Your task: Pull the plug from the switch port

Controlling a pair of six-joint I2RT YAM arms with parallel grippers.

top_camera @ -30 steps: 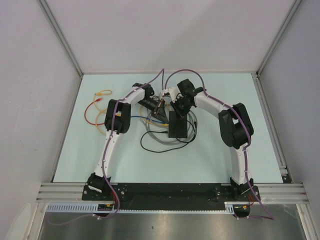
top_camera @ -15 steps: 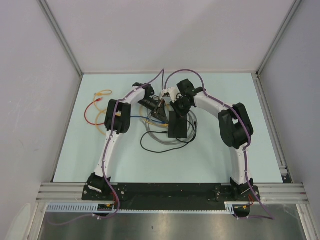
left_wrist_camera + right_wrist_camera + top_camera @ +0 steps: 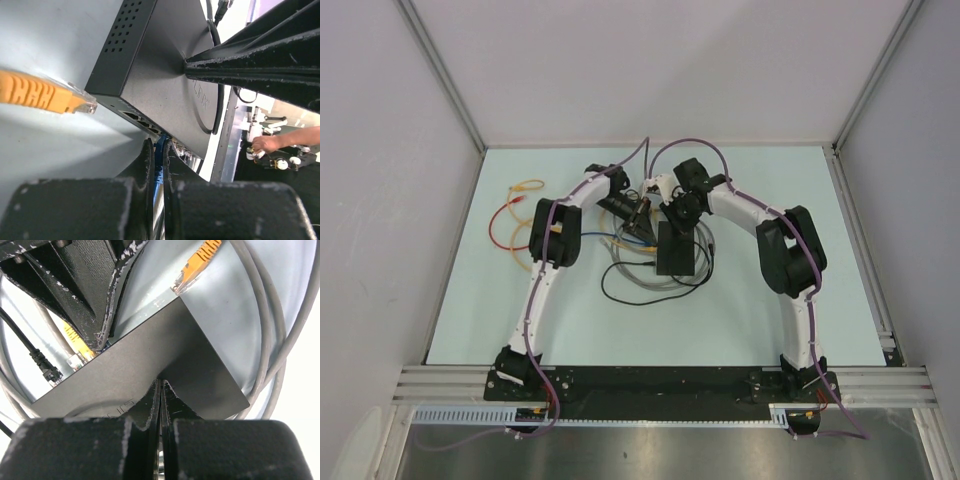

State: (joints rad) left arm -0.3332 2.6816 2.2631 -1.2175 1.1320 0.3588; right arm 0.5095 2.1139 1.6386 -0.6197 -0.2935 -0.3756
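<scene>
The blue plug, seated in the port edge of the switch, is gripped in line with the left end effector; the switch is pinned by the clenched right end effector.

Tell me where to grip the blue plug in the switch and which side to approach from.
Grip the blue plug on its body just outside the socket, approaching the port edge of the switch in line with the socket, a finger on each side. It juts straight out, so only that part is exposed; the left claw sits there.
</scene>
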